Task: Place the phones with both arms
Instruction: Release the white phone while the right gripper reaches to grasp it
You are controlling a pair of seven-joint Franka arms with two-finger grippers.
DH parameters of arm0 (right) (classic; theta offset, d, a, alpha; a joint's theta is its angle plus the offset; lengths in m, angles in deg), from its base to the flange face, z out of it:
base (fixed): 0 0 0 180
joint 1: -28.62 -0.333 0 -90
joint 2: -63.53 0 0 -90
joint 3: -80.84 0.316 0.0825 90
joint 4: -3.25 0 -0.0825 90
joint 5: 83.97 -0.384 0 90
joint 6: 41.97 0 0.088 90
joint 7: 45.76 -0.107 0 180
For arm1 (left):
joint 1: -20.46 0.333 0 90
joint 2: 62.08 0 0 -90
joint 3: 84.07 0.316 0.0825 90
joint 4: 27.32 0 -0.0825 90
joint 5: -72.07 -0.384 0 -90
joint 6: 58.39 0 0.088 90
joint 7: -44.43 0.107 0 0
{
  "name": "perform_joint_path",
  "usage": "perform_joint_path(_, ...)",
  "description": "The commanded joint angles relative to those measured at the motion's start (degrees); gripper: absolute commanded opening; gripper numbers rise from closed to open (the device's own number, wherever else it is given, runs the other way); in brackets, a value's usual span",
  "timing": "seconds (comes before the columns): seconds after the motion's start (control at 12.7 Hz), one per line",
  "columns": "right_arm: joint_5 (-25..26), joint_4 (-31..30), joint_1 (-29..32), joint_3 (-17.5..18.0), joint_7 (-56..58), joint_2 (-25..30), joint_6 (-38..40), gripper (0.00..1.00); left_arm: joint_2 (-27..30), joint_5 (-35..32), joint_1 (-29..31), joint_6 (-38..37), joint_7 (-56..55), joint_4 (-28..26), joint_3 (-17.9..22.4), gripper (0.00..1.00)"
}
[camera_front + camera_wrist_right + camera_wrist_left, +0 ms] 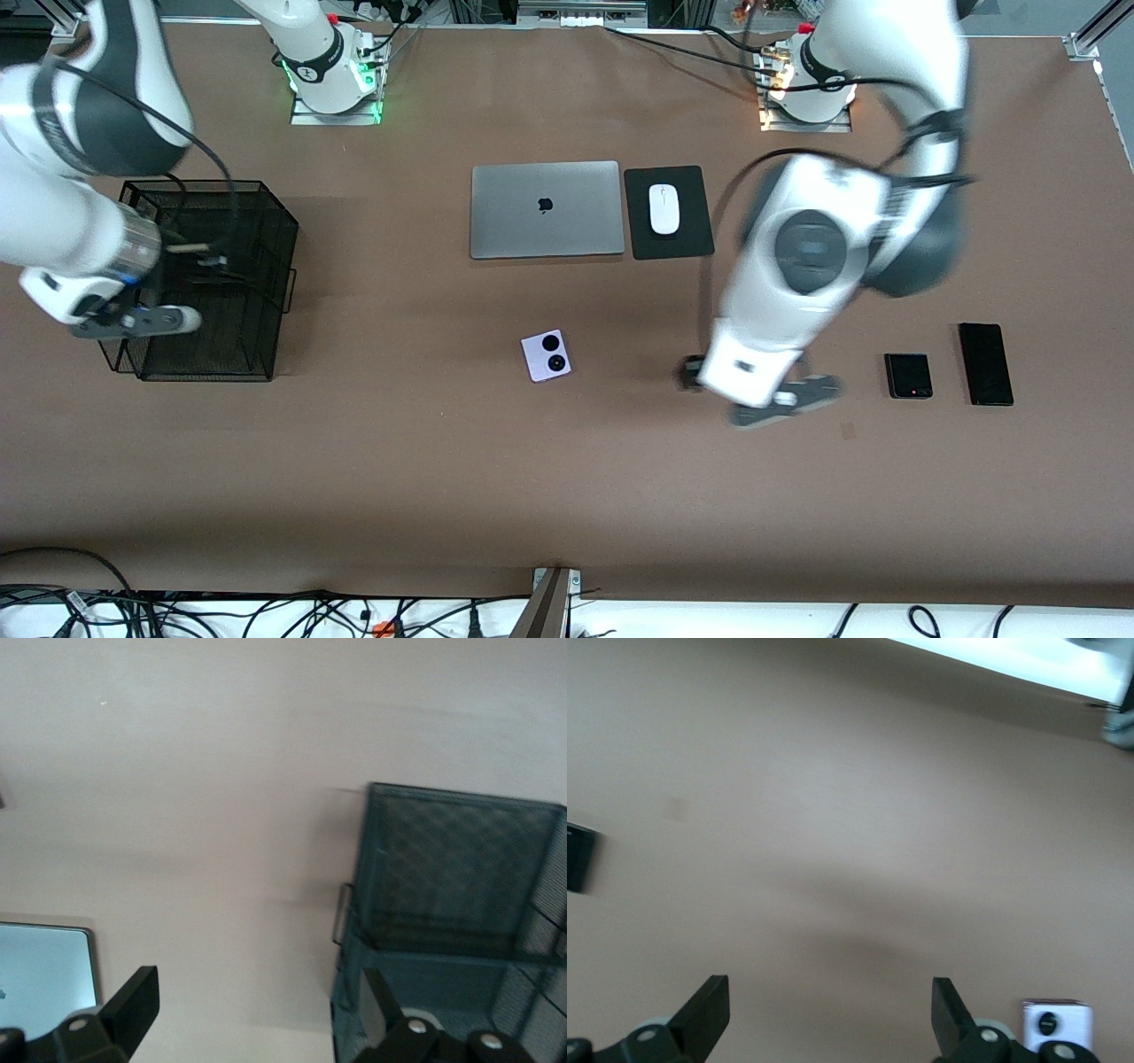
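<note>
Hovering left pincer (784, 400) spread, empty, over bare bench (567, 478), blurred | right pincer (133, 321) spread above mesh basket (213, 275), fingertips visible | lilac phone (546, 355) mid-bench | squarish black phone (908, 376) beside slim black phone (985, 363), apart.

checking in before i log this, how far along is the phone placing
Nothing looks placed yet. The lilac-white phone, squarish black phone and slim black phone all lie on the table. The open left gripper hovers between them, empty; the open right gripper hangs over the mesh basket.
</note>
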Motion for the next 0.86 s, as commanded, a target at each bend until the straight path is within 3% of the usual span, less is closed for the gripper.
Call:
perform_joint_path(0.0, 0.67, 1.59, -8.56, -0.26, -0.81, -5.19, -4.46, 1.00, 3.20, -0.35, 5.97, 0.64, 10.32, -8.75, -0.93, 1.00)
perform_joint_path(0.24, 0.32, 1.94, -16.56, -0.26, -8.87, -11.16, -13.59, 1.00, 3.11, -1.40, 13.70, 4.23, 21.75, -13.50, -0.84, 1.00)
perform_joint_path(0.55, 0.67, 18.60, -24.40, -0.43, -16.07, -27.84, -19.50, 1.00, 3.38, -1.59, 18.55, 18.09, 31.77, -27.45, -1.02, 1.00)
perform_joint_path(0.79, 0.84, 21.54, -27.04, -0.43, -21.73, -34.90, -30.75, 1.00, 2.85, -1.41, 23.12, 26.03, 39.07, -32.76, -1.02, 1.00)
